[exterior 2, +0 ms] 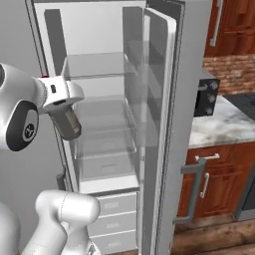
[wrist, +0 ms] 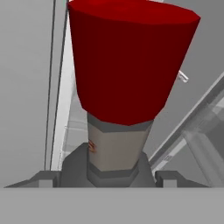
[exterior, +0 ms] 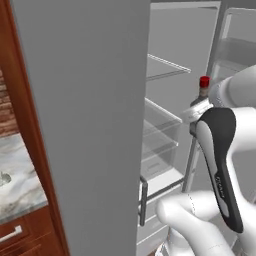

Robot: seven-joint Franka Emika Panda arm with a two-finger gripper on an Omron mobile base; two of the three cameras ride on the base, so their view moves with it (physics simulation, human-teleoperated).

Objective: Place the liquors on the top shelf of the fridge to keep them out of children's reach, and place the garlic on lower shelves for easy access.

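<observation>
Red cap (wrist: 131,61) nearest camera; gripper (wrist: 111,177) pinched dark grey liquor bottle (wrist: 114,151) at body. Judged: glass, rigid, slippery, fragile, bottom-heavy; high hold risked swing.

The dark grey liquor bottle (wrist: 117,148) with its red cap (exterior: 204,82) stands upright, gripped at the body by the hand (wrist: 109,177), in front of the open fridge (exterior 2: 164,99), whose clear glass top shelf (exterior 2: 97,67) and lower shelves (exterior 2: 104,144) are bare.

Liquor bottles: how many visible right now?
1. The red-capped bottle sits between the gripper fingertips, in front of the open fridge. The other bottle may be hidden.
</observation>
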